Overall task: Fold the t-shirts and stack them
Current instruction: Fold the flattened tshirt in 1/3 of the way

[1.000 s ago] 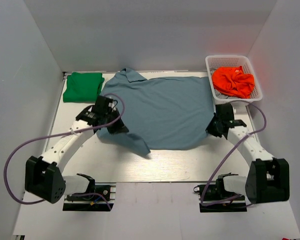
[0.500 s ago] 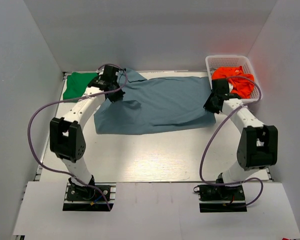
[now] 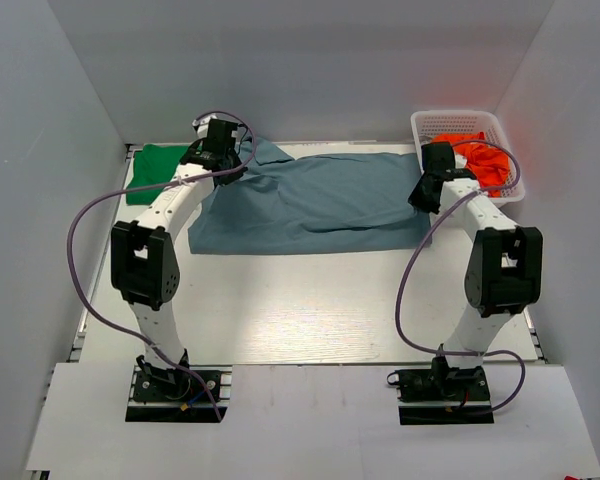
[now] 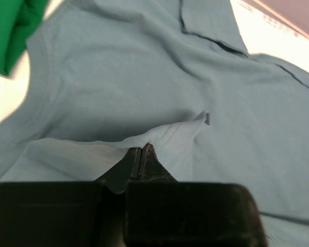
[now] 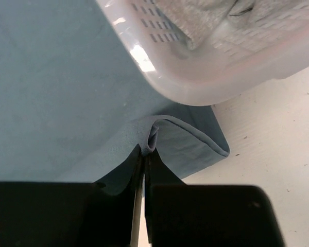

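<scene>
Left gripper (image 4: 141,150) and right gripper (image 5: 146,148) pinch tight on the grey-blue t-shirt (image 3: 320,205) edge — to fold it over.

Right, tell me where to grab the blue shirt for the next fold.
Likely its short ends. The blue shirt lies doubled as a wide flat band, so the left gripper takes the left end from the left, the right gripper the right end, from the near corner, as the basket crowds it.
</scene>
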You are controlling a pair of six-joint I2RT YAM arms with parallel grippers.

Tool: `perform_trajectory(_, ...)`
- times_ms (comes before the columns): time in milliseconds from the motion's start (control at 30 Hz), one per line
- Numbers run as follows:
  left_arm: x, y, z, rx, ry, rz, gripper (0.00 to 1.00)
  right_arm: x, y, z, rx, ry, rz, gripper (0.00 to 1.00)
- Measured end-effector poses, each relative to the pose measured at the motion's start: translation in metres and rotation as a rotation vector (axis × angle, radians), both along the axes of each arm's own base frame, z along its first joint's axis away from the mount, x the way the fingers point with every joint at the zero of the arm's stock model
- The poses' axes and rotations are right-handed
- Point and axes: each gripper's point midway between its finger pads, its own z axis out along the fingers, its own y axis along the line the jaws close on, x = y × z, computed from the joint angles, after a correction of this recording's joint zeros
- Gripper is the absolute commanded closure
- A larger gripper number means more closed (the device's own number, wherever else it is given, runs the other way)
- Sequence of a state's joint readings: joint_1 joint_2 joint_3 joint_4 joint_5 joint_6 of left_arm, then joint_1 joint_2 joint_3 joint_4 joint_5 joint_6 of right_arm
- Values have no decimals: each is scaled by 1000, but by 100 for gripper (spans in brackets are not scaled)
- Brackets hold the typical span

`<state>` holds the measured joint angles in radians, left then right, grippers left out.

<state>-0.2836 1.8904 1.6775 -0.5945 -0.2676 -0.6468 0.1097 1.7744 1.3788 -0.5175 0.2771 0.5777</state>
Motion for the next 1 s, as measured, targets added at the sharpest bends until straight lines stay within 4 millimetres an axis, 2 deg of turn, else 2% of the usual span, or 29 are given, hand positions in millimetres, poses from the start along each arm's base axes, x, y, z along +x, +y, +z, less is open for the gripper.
perform_trajectory(67,4,6,-5,19,2,21,100,1,-3,-3,-3,11,-19,89)
perform_trajectory(100,6,10,-8,30,5,36,100,3,-5,-4,-3,15,-28,78)
perform_trajectory(167,12,19,-13,48,8,71,99,8,-7,-7,-5,19,-43,63)
perform_trajectory(233,22,28,-15,64,4,106,63,15,-8,-8,-10,19,-47,52)
perform_trajectory(300,32,36,-19,81,-1,143,3,19,-8,-8,-9,19,-38,41)
perform_trajectory(333,37,39,-20,82,-7,162,0,20,-7,-8,-8,18,-28,33)
perform_trajectory(367,42,41,-21,80,-14,172,0,20,-6,-6,-10,16,-16,30)
perform_trajectory(467,50,43,-25,79,-18,173,0,20,-3,0,-3,-10,15,30)
perform_trajectory(600,51,37,-28,65,-6,127,0,-2,6,16,27,-63,77,17)
perform_trajectory(667,45,32,-33,57,5,100,0,-10,12,22,46,-92,109,15)
perform_trajectory(700,38,30,-38,52,15,85,0,-13,15,23,56,-102,125,15)
perform_trajectory(800,0,23,-64,32,98,24,0,-17,26,14,89,-95,170,15)
perform_trajectory(933,-51,19,-106,8,215,-26,0,-18,42,-10,126,-52,222,15)
perform_trajectory(1000,-70,20,-126,6,273,-32,0,-17,48,-25,138,-25,241,15)
